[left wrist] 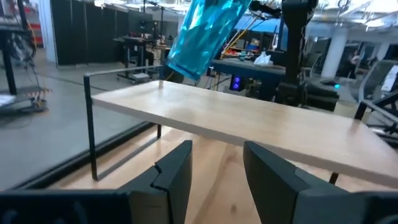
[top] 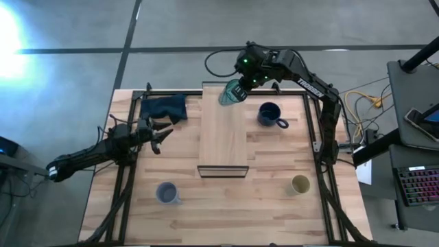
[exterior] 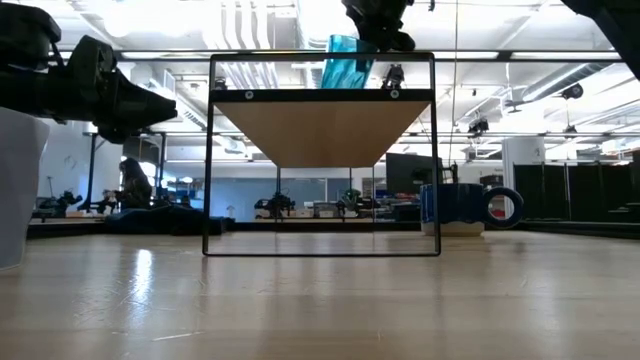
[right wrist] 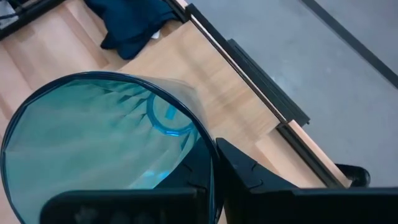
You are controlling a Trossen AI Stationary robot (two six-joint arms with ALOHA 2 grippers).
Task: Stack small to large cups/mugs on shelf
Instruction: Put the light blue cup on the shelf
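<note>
The teal translucent tumbler (top: 230, 94) hangs tilted over the far end of the light wooden shelf (top: 223, 137), held by my right gripper (top: 241, 85). It also shows in the low view (exterior: 346, 62) and the left wrist view (left wrist: 202, 34). The navy mug (top: 271, 114) stands on the table right of the shelf. The pale blue-grey mug (top: 167, 193) stands near left, the cream-yellow cup (top: 300, 184) near right. My left gripper (top: 159, 134) is open and empty, left of the shelf, pointing at it (left wrist: 214, 174). My right gripper holds the tumbler by its rim wall (right wrist: 206, 163), one finger inside the cup and one finger (right wrist: 249, 177) outside. It comes from above and from the far side. The tumbler hangs tilted, base (left wrist: 183, 65) down toward the shelf's far end; whether the base touches the shelf, I cannot tell.
A dark blue cloth (top: 164, 108) lies at the far left of the table, near my left gripper. The shelf stands on a thin dark frame (exterior: 208, 150) with open space beneath. The slatted tabletop (top: 233, 206) lies bare between the two near cups.
</note>
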